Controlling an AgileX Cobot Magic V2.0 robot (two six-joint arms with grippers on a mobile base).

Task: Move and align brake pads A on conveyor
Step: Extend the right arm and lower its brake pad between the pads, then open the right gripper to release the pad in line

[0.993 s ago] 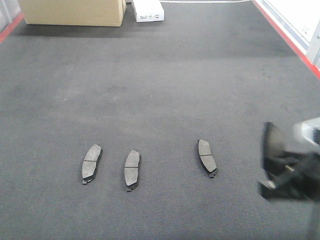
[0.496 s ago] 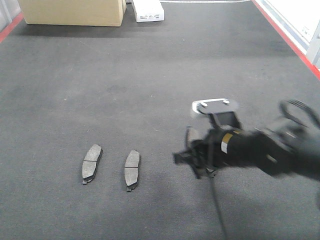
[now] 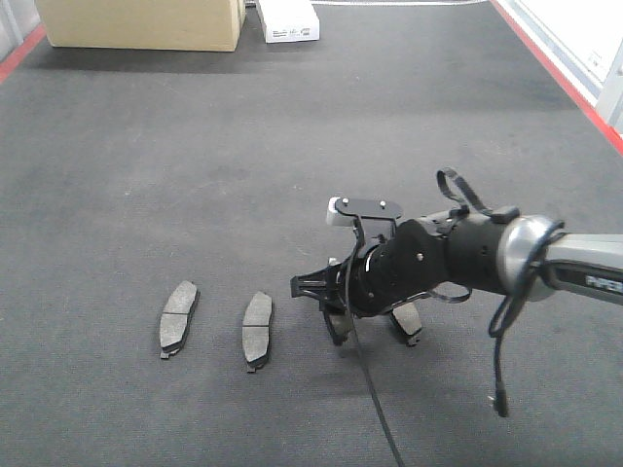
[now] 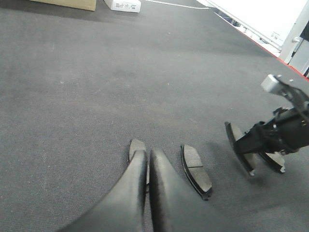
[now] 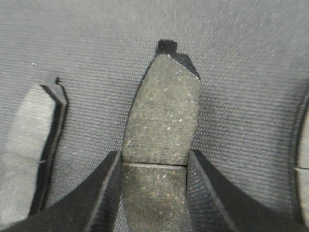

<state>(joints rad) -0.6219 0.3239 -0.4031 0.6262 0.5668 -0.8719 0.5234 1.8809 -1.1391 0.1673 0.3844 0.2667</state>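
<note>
The right gripper point(image 5: 153, 193) clasps one of the brake pads A point(image 5: 161, 125) low over the conveyor point(image 3: 292, 126), near its front edge; setting it parallel with the row point(image 3: 257, 331) likely comes next.

From the front we lose part of one brake pad point(image 3: 407, 321) behind the right arm point(image 3: 458, 258). The left wrist view hides another pad point(image 4: 136, 146) behind the left pincer point(image 4: 147, 159); a cardboard box point(image 3: 141, 21) is cropped at the conveyor's point(image 3: 292, 146) far edge.
</note>
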